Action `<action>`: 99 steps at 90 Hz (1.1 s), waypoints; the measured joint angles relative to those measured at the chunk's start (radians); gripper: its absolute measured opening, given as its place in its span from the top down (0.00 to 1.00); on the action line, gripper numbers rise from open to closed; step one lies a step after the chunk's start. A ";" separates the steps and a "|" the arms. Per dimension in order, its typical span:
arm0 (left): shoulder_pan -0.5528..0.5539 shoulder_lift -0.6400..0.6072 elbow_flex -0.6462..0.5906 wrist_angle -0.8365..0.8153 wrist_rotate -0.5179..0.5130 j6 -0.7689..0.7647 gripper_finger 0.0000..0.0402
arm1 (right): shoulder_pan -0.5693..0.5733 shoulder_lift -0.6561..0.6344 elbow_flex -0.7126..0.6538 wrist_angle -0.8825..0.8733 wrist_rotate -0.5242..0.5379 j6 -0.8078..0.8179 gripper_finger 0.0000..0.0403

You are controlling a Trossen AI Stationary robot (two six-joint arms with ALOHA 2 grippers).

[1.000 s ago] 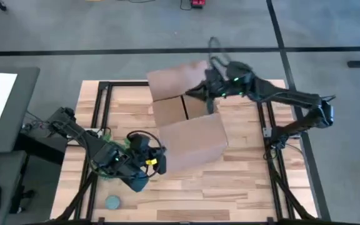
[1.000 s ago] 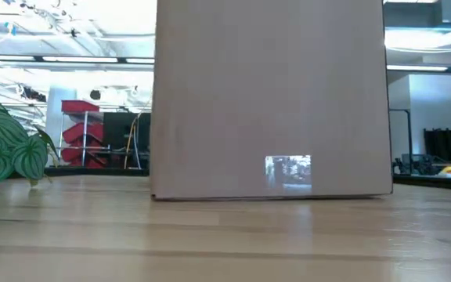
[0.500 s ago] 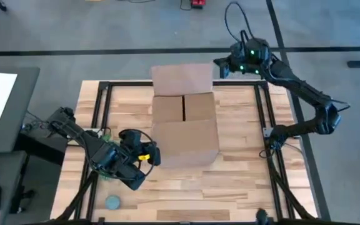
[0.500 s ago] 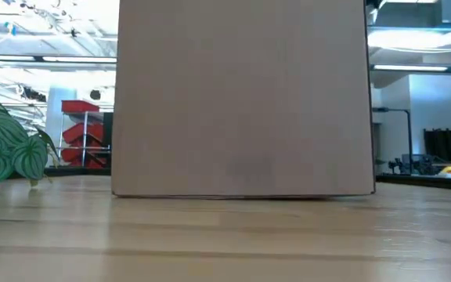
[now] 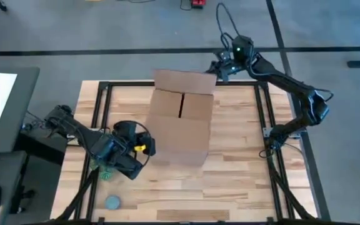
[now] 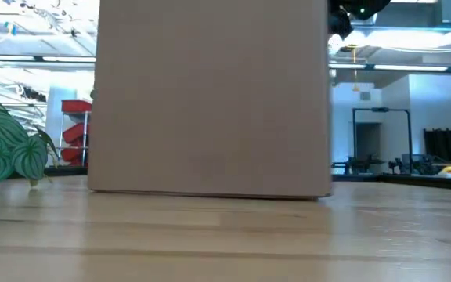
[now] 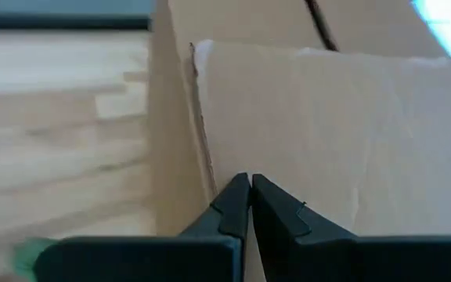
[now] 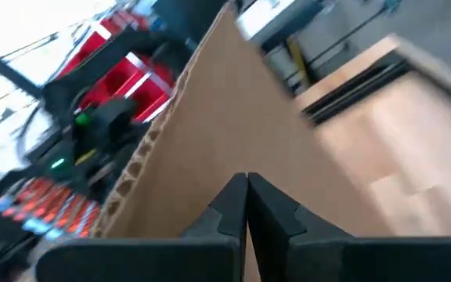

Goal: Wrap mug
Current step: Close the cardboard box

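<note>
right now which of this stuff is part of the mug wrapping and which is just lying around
In use:
- cardboard box, mid-table
- left gripper, shut, at the box's left side
- right gripper, shut, at the box's raised far flap
- the mug itself shows in no view

Lying about:
- grey-blue disc, near the table's front edge
- green patterned bundle, left of the box

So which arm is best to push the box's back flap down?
Probably the right. The right gripper is already at the back flap's far corner. The left gripper is down at the box's near left side, away from that flap.
</note>
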 joint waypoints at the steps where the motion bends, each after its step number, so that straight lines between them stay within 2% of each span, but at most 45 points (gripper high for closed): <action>1: 0.004 0.000 0.000 -0.001 0.000 0.007 1.00 | 0.006 -0.001 0.000 -0.009 -0.003 -0.005 1.00; 18: 0.111 0.000 -0.001 0.012 0.023 0.228 1.00 | 0.125 -0.009 0.000 -0.192 0.017 -0.133 1.00; 34: 0.202 -0.008 0.000 0.041 0.044 0.379 1.00 | 0.232 -0.009 0.000 -0.353 0.185 -0.233 1.00; 47: 0.262 -0.019 0.000 0.042 0.053 0.504 1.00 | 0.308 -0.013 0.004 -0.433 0.279 -0.273 1.00; 83: 0.438 -0.026 -0.001 0.166 0.055 0.897 1.00 | 0.564 -0.014 0.005 -0.455 0.549 -0.215 1.00; 99: 0.481 -0.026 -0.001 0.266 0.093 1.046 1.00 | 0.606 -0.042 -0.001 -0.390 0.560 -0.189 1.00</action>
